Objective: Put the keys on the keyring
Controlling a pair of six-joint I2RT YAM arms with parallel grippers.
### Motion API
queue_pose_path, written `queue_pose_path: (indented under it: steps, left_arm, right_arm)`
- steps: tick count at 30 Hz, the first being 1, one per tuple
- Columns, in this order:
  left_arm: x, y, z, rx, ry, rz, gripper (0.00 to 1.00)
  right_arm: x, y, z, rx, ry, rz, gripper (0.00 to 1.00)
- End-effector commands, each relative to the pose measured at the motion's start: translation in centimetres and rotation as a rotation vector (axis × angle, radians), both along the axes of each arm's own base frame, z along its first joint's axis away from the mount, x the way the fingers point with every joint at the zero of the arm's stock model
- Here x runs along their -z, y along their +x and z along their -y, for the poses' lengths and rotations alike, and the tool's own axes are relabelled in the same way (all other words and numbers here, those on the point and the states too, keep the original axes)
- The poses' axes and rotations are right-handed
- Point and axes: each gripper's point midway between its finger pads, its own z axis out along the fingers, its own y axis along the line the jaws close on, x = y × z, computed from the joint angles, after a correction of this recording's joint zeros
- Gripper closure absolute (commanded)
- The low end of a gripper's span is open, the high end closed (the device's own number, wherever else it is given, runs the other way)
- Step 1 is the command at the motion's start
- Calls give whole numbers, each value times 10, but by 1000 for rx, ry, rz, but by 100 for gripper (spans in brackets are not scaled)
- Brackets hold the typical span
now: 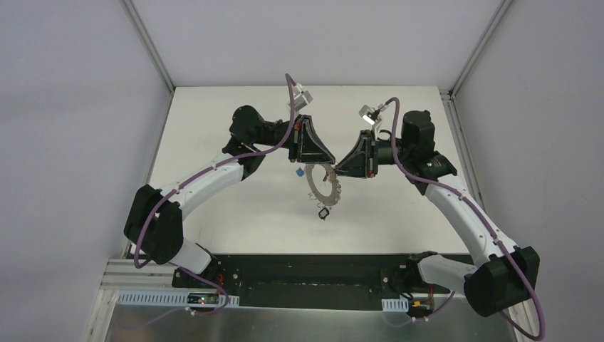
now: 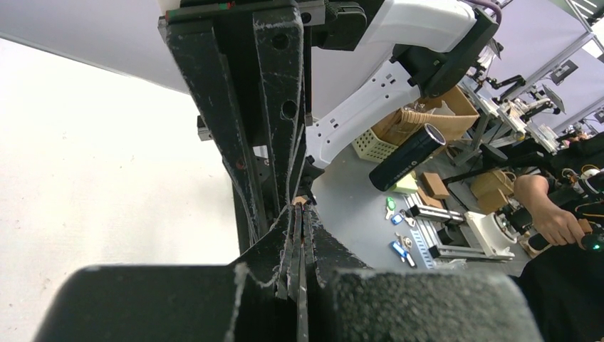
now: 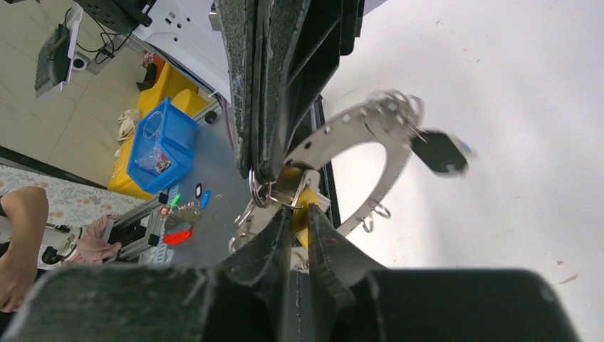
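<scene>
Two grippers are facing tip to tip over the table [image 1: 235, 214] centre — the left gripper [image 2: 299, 222] is clamping the keyring [image 3: 331, 135] by its rim, while the right gripper [image 3: 299, 217] is pinching the yellow key [image 3: 304, 203] just beside a wire loop [image 3: 258, 191]. One black key [image 3: 438, 152] is hanging from the ring's near edge

A white tabletop [image 1: 235, 214] sits between pale grey walls [image 1: 71, 107] with aluminium corner posts [image 1: 149, 43], and beyond it lie a beige tiled floor [image 3: 78, 121], a blue bin [image 3: 160, 146] and a grey bench [image 2: 356, 206] bearing cardboard boxes [image 2: 463, 107]
</scene>
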Motion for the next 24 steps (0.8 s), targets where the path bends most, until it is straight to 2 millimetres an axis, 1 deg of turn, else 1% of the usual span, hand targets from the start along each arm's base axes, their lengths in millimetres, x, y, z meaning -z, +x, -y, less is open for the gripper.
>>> queue_pose_path:
  steps: [1, 5, 8, 24]
  left_arm:
    - [-24, -3, -6, 1, -67, 92, 100]
    - [-28, -2, -8, 4, -70, 103, 100]
    - [-27, -3, -8, 9, -66, 106, 100]
    - [4, -1, -6, 30, 4, 126, 100]
  right_arm:
    - [-11, -5, 10, 3, 24, 72, 88]
    - [-8, -7, 16, 16, 7, 96, 95]
    - [-10, -8, 17, 17, 6, 97, 100]
    - [-26, -6, 15, 14, 18, 89, 100]
